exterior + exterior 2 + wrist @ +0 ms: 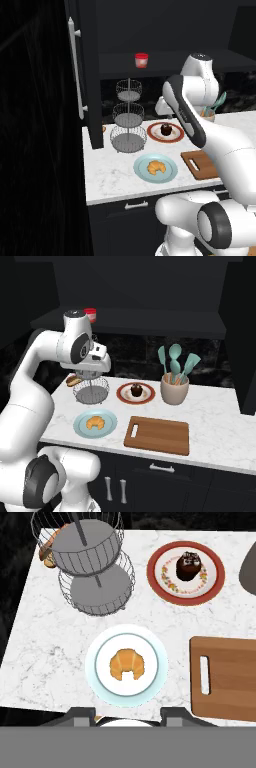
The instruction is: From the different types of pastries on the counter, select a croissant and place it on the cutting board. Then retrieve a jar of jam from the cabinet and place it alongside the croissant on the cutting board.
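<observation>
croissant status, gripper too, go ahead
Gripper open, high above the counter, holding nothing. Croissant on light-blue plate, untouched. Cutting board bare beside it. Nothing in the way.

Bare counter [45,657] lies open left of the light-blue plate [150,687] and between it and the cutting board [230,677], while the tiered wire basket stand [92,567] rises just behind the plate, with the red-rimmed plate [160,582] beside it.
</observation>
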Controlling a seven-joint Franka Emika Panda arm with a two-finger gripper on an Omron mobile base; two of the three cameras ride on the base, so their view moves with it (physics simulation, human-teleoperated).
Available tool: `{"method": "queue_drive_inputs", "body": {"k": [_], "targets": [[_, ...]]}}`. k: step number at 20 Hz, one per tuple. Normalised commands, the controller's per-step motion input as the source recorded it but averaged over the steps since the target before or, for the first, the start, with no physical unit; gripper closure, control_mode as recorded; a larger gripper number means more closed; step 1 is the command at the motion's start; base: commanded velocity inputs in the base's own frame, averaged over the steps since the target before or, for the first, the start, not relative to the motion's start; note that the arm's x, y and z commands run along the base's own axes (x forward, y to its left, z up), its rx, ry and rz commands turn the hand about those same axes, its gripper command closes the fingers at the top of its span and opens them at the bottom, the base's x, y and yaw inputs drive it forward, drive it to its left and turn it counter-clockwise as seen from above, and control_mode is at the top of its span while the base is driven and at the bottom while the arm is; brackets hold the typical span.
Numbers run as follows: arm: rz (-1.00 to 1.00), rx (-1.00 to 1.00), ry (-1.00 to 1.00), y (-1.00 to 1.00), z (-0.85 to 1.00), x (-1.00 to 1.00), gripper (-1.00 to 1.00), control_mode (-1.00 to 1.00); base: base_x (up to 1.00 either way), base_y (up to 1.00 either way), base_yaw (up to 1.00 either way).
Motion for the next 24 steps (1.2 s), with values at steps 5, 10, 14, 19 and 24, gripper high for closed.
{"method": "queue_drive_inputs", "body": {"k": [5, 10, 14, 19, 24], "targets": [[0.04, 0.00, 0.02, 0.00, 0.00, 0.00, -1.00, -1.00, 0.00, 0.00, 0.00], [0.26, 0.00, 0.00, 0.00, -0.05, 0.00, -1.00, -1.00, 0.00, 0.00, 0.00], [0.30, 0.00, 0.09, 0.00, -0.30, 0.02, -1.00, -1.00, 0.00, 0.00, 0.00], [0.20, -0.04, 0.27, 0.02, -0.45, 0.38, -1.00, -1.00, 0.00, 0.00, 0.00], [0.17, -0.05, 0.18, 0.01, -0.15, 0.23, -1.00, -1.00, 0.00, 0.00, 0.00]]}}
